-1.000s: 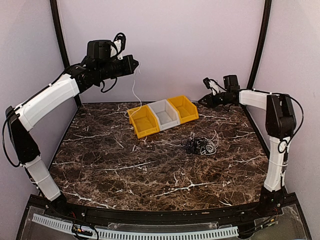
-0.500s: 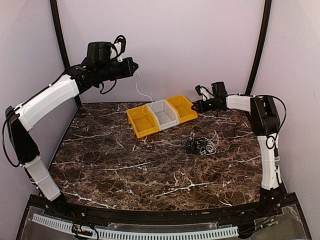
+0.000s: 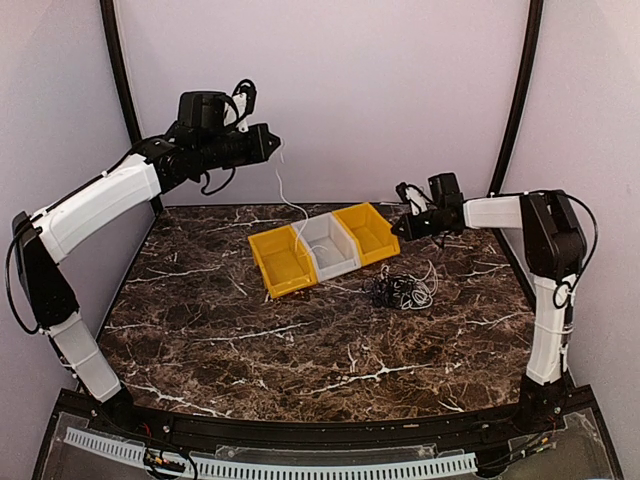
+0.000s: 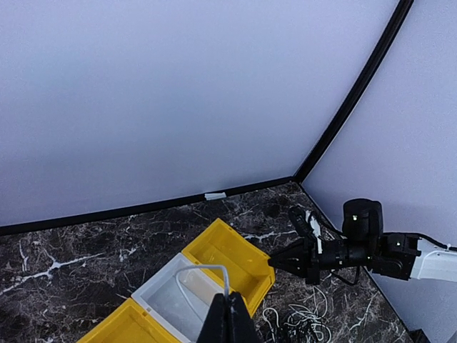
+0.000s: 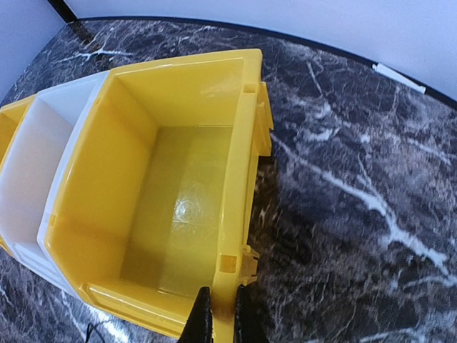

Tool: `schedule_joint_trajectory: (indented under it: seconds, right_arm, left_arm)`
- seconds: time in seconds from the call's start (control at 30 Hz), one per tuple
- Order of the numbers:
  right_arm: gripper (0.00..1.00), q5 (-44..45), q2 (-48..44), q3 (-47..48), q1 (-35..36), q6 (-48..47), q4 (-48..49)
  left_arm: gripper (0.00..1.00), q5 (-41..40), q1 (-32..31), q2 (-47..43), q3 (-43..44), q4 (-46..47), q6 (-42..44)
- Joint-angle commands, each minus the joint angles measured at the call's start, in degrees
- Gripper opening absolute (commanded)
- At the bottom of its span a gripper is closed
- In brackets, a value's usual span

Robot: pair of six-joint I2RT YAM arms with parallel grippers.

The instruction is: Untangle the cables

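Observation:
A tangle of thin black and white cables (image 3: 400, 291) lies on the marble table right of the bins; it also shows in the left wrist view (image 4: 303, 323). My left gripper (image 3: 270, 143) is raised high at the back left. It is shut on the white cable (image 3: 281, 190), which hangs down over the white bin (image 3: 326, 247). In the left wrist view the cable (image 4: 207, 269) loops just above the closed fingers (image 4: 230, 314). My right gripper (image 3: 397, 229) is shut on the right wall of the right yellow bin (image 3: 366, 232), as the right wrist view (image 5: 219, 314) shows.
Three bins stand in a row: a left yellow bin (image 3: 281, 262), the white one and the right yellow one (image 5: 178, 179). All look empty apart from the hanging cable. Walls and black frame posts close off the back and sides.
My right gripper moved in and closed on the right yellow bin's wall. The row of bins shifted toward the near side. My left gripper moved slightly down with the white cable.

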Motion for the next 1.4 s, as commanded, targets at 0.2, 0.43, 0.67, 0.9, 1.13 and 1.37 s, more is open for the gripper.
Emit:
schedule_joint_trajectory:
  seconds: [0.2, 0.43, 0.67, 0.9, 1.13, 1.37]
  right_arm:
    - [0.03, -3.12, -13.33, -15.95, 0.44, 0.67, 1.90]
    - [0.30, -3.62, -16.29, -16.76, 0.18, 1.33, 0.91]
    - [0.43, -3.74, -20.64, -18.20, 0.10, -0.07, 0.56]
    - [0.43, -3.81, -23.79, -19.93, -0.16, -1.48, 0.47]
    - [0.43, -5.05, -23.95, -20.68, -0.17, -1.49, 0.71]
    - [0.43, -4.58, -25.54, -21.95, -0.17, -2.95, 0.82]
  left_arm:
    - [0.00, 1.85, 0.32, -4.53, -5.96, 3.30, -3.32]
    - [0.00, 2.46, 0.23, -8.27, -10.09, 2.27, -5.06]
    - [0.00, 4.57, 0.25, -10.84, -10.41, -0.70, -6.06]
    - [0.00, 2.33, 0.23, -15.10, -12.62, -0.77, -5.43]
    - [0.00, 2.17, 0.23, -13.83, -13.29, -1.56, -5.03]
    - [0.00, 2.63, 0.23, -10.29, -18.09, 1.82, -5.26]
